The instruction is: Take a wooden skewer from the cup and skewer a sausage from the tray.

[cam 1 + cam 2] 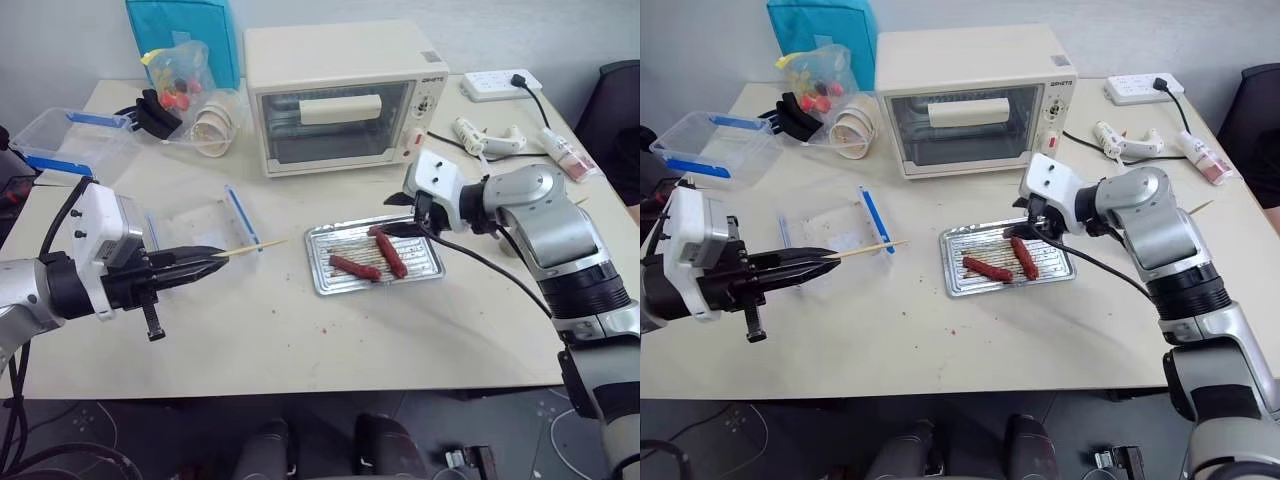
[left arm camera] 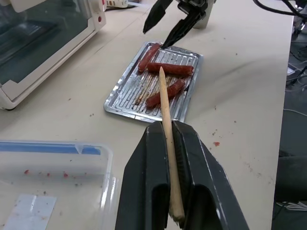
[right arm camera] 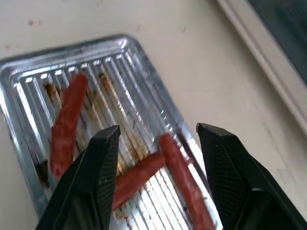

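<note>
You've got a pale table (image 1: pixel 300 330) in front of you, w/ a cream toaster oven (image 1: pixel 335 95) at the back centre. Back left sits a clear plastic box w/ blue clips (image 1: pixel 70 140), and nearer you its clear lid w/ blue clips (image 1: pixel 205 225) lies flat on the table. A stack of white bowls (image 1: pixel 215 130) stands just left of the oven, next to a clear bag of colourful bits (image 1: pixel 180 75). Back right you'll see a white power strip (image 1: pixel 500 84) and a white glue gun (image 1: pixel 485 137).

The tray (image 1: pixel 325 283) lies centre-right on the table, in front of the oven. It holds 3 sausages: one sausage (image 1: pixel 355 267) on the side nearer your left arm, one (image 1: pixel 392 255) toward the right, and a third at the far edge, partly hidden under your right gripper in the head views. In the right wrist view two of them touch end to side, forming an angle; the other lies apart.

Your right gripper (image 1: pixel 400 228) hangs over the tray's far right part, pointing down and to the left. Its fingers (image 3: pixel 93 177) are spread apart w/ nothing between them, above the sausages, not touching.

Your left gripper (image 1: pixel 205 262) is left of the tray, above the table by the lid, pointing right. Its jaws are clamped on the wooden skewer (image 2: pixel 165 115), which sticks out past the tips toward the tray, pointed end leading, well short of the sausages.
</note>
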Action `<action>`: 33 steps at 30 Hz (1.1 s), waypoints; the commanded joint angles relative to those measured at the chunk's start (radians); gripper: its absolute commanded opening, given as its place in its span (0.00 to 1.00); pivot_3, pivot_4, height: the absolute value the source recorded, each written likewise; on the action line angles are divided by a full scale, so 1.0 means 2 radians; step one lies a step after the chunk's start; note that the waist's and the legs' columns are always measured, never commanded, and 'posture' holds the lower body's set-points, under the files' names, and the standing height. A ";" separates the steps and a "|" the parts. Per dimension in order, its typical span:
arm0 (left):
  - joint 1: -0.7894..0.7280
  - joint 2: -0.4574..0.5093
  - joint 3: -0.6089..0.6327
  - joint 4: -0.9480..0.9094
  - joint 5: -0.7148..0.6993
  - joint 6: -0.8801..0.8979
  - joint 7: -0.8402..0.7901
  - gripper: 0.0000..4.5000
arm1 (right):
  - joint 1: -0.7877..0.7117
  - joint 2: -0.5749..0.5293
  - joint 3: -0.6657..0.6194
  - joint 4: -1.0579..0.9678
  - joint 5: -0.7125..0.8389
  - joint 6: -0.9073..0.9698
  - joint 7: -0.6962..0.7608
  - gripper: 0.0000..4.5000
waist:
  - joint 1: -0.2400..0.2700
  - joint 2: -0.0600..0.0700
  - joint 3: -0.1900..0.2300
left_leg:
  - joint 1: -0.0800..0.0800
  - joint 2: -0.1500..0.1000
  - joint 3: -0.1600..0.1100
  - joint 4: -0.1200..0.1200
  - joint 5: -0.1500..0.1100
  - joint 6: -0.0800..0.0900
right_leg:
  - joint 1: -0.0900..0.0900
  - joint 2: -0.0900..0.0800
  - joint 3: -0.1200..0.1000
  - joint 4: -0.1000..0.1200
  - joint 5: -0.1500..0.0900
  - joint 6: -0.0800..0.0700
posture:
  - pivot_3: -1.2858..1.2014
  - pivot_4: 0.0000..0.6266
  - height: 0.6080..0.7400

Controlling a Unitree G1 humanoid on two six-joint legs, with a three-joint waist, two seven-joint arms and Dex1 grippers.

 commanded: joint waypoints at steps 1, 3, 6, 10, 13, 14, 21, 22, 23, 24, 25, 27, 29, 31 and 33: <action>-0.005 0.003 0.003 -0.005 0.004 -0.012 -0.003 0.00 | -0.037 -0.005 -0.002 0.047 -0.023 -0.052 0.019 0.58 | -0.001 0.000 0.000 | 0.000 0.000 0.000 0.000 0.000 0.000 | 0.000 0.000 0.000 0.000 0.000 0.000 | 0.52 0.24 1.00; -0.005 0.003 0.003 -0.005 0.004 -0.012 -0.002 0.00 | -0.045 -0.002 0.001 0.067 -0.035 -0.066 0.021 0.58 | -0.003 0.000 0.000 | 0.000 0.000 0.000 0.000 0.000 0.000 | 0.000 0.000 0.000 0.000 0.000 0.000 | 0.52 0.24 1.00; -0.005 0.003 0.004 -0.006 0.003 -0.012 -0.001 0.00 | -0.054 0.002 -0.001 0.091 -0.046 -0.088 0.026 0.58 | -0.006 0.000 0.000 | 0.000 0.000 0.000 0.000 0.000 0.000 | 0.000 0.000 0.000 0.000 0.000 0.000 | 0.52 0.24 1.00; -0.006 0.005 0.006 -0.009 0.000 -0.009 0.001 0.00 | -0.051 0.004 -0.013 0.078 -0.040 -0.019 0.032 0.58 | -0.007 0.000 0.000 | 0.000 0.000 0.000 0.000 0.000 0.000 | 0.000 0.000 0.000 0.000 0.000 0.000 | 0.52 0.24 1.00; -0.005 0.005 0.008 -0.010 0.000 -0.009 0.001 0.00 | -0.032 0.001 -0.022 0.027 -0.027 0.043 0.032 0.58 | -0.009 0.000 0.000 | 0.000 0.000 0.000 0.000 0.000 0.000 | 0.000 0.000 0.000 0.000 0.000 0.000 | 0.52 0.24 1.00; -0.004 0.005 0.008 -0.010 0.000 -0.009 0.000 0.00 | -0.021 -0.002 -0.024 0.001 -0.024 0.063 0.030 0.58 | -0.009 0.000 0.000 | 0.000 0.000 0.000 0.000 0.000 0.000 | 0.000 0.000 0.000 0.000 0.000 0.000 | 0.52 0.24 1.00; -0.014 0.003 -0.003 -0.006 0.001 -0.012 0.003 0.00 | 0.059 0.004 -0.043 -0.113 -0.015 0.176 -0.029 0.58 | -0.006 0.000 0.000 | 0.000 0.000 -0.001 0.000 0.000 0.000 | 0.000 0.000 0.000 0.000 0.000 0.000 | 0.52 0.24 1.00; -0.016 0.003 -0.005 -0.004 0.002 -0.012 0.002 0.00 | 0.063 0.003 -0.042 -0.119 -0.013 0.181 -0.032 0.58 | -0.006 0.000 0.000 | 0.000 0.000 -0.001 0.000 0.000 0.000 | 0.000 0.000 0.000 0.000 0.000 0.000 | 0.52 0.24 1.00; -0.018 0.003 -0.008 -0.003 0.003 -0.013 0.002 0.00 | 0.066 0.002 -0.042 -0.123 -0.011 0.187 -0.035 0.58 | -0.006 0.000 0.000 | 0.000 0.000 0.000 0.000 0.000 0.000 | 0.000 0.000 0.000 0.000 0.000 0.000 | 0.52 0.24 1.00; -0.020 0.003 -0.010 -0.001 0.004 -0.013 0.001 0.00 | 0.067 0.002 -0.042 -0.125 -0.010 0.190 -0.037 0.58 | -0.007 0.000 0.000 | 0.000 0.000 0.000 0.000 0.000 0.000 | 0.000 0.000 0.000 0.000 0.000 0.000 | 0.52 0.24 1.00; -0.023 0.002 -0.013 0.000 0.006 -0.014 0.001 0.00 | 0.067 0.003 -0.042 -0.125 -0.009 0.191 -0.040 0.58 | -0.007 0.000 0.000 | 0.000 0.000 0.000 0.000 0.000 0.000 | 0.000 0.000 0.000 0.000 0.000 0.000 | 0.52 0.24 1.00; -0.029 0.002 -0.018 0.003 0.007 -0.015 0.001 0.00 | 0.063 0.007 -0.043 -0.120 -0.006 0.195 -0.046 0.58 | -0.008 0.000 0.000 | 0.000 0.000 0.000 0.000 0.000 0.000 | 0.000 0.000 0.000 0.000 0.000 0.000 | 0.52 0.24 1.00; -0.033 0.002 -0.021 0.004 0.008 -0.015 0.002 0.00 | 0.061 0.008 -0.042 -0.118 -0.003 0.198 -0.049 0.58 | -0.008 0.000 0.000 | 0.000 0.000 0.000 0.000 0.000 0.000 | 0.000 0.000 0.000 0.000 0.000 0.000 | 0.52 0.24 1.00; -0.034 0.002 -0.021 0.004 0.008 -0.015 0.001 0.00 | 0.062 0.009 -0.039 -0.120 -0.001 0.199 -0.051 0.58 | -0.008 0.000 0.000 | 0.000 0.000 0.000 0.000 0.000 0.000 | 0.000 0.000 0.000 0.000 0.000 0.000 | 0.52 0.24 1.00; -0.032 0.002 -0.020 0.003 0.007 -0.014 0.000 0.00 | 0.069 0.009 -0.035 -0.127 0.002 0.202 -0.052 0.58 | -0.008 0.000 0.000 | 0.000 0.000 0.000 0.000 0.000 0.000 | 0.000 0.000 0.000 0.000 0.000 0.000 | 0.52 0.24 1.00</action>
